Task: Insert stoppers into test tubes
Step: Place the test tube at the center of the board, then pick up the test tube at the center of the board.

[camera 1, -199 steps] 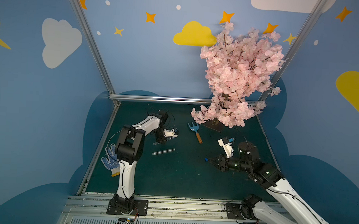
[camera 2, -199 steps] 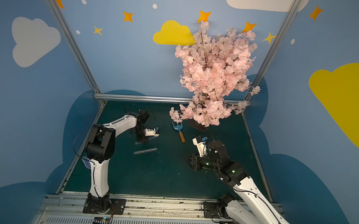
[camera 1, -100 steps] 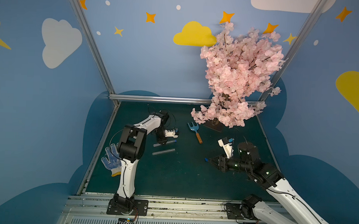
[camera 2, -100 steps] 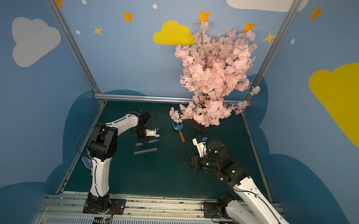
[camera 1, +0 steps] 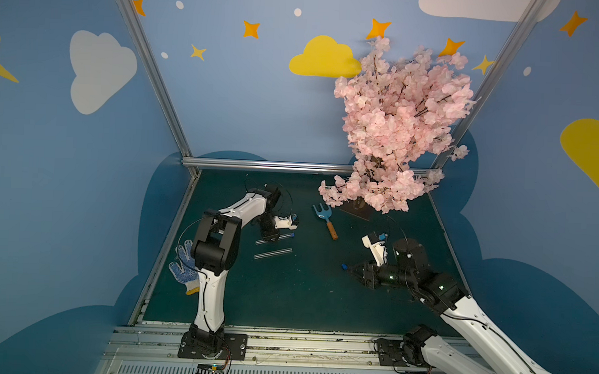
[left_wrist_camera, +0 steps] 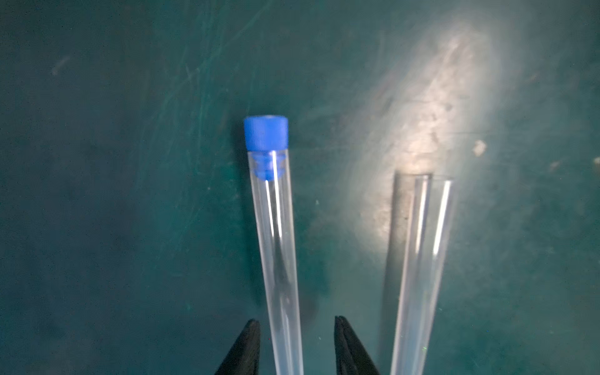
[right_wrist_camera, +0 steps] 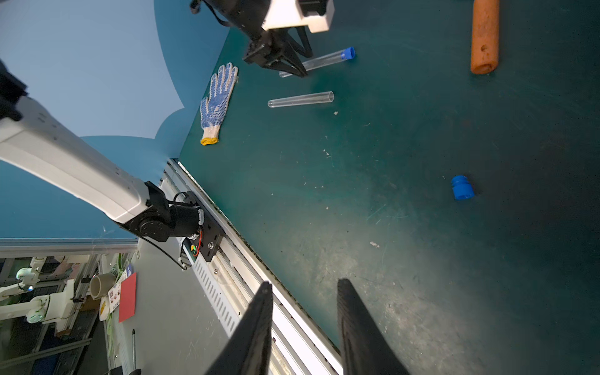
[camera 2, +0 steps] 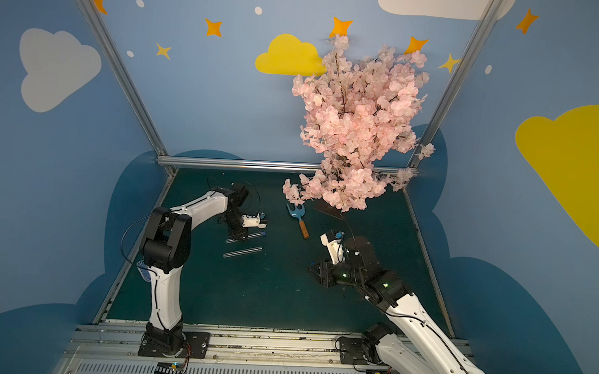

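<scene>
From my seat, both top views show the two tubes lying flat on the green mat [camera 1: 286, 298], left of the middle of the frame, nearly parallel and close together without touching. The capped tube [camera 1: 275, 238] is the upper one in the frame, and a blue stopper [left_wrist_camera: 266, 133] is seated in its mouth at the end pointing toward the right of the frame. The open tube [camera 2: 242, 252] lies just below it with nothing in its mouth. My left gripper [left_wrist_camera: 296, 319] hangs over the capped tube near its rounded end. The jaws stand apart on either side of the glass, with a clear gap on one side and a thin one on the other, so nothing is clamped. The loose stopper [right_wrist_camera: 462, 187] lies on its side on the mat, right of centre in the top views, just off the tips of my right gripper [right_wrist_camera: 306, 281], whose jaws are parted and empty. The garden fork [camera 1: 325, 219] lies above centre, near the pink tree [camera 1: 398, 129]. A dotted glove [right_wrist_camera: 217, 100] rests at the mat's left edge.
</scene>
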### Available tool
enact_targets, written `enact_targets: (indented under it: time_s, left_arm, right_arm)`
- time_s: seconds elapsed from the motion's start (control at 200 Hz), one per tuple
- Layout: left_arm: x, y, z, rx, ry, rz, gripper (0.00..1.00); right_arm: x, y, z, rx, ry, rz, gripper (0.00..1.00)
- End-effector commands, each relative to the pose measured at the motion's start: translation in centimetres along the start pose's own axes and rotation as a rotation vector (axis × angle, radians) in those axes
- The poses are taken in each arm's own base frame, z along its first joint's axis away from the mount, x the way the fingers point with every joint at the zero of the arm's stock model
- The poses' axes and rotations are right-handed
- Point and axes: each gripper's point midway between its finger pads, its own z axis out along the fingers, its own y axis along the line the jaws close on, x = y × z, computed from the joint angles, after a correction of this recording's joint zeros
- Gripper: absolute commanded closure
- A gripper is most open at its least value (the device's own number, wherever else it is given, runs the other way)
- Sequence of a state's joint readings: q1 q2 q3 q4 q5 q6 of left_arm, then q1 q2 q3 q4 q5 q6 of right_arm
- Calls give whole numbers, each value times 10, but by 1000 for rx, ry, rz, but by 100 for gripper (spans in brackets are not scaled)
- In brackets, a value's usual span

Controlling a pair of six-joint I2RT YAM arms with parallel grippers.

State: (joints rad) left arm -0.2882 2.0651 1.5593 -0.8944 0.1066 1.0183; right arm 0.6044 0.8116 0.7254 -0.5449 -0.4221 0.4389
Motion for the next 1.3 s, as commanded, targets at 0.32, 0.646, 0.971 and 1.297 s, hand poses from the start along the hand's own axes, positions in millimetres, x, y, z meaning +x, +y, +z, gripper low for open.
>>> enact_targets:
  time_s: [0.32, 0.646, 0.971, 1.297]
  left_arm:
    - [-84, -18, -180, -429, -757, -111, 60]
    - [-36, -31, -248, -688, -1111, -524, 47]
    - [-25, -38, -238, -662, -1133, -604, 43]
    - [-28, -40, -234, -630, -1133, -597, 42]
  right_arm:
    - [25, -78, 29, 377, 140, 11, 64]
    - [30, -119, 73, 543, 322, -34, 54]
    - [21, -132, 102, 598, 432, -143, 47]
    - [18, -143, 116, 619, 472, -123, 50]
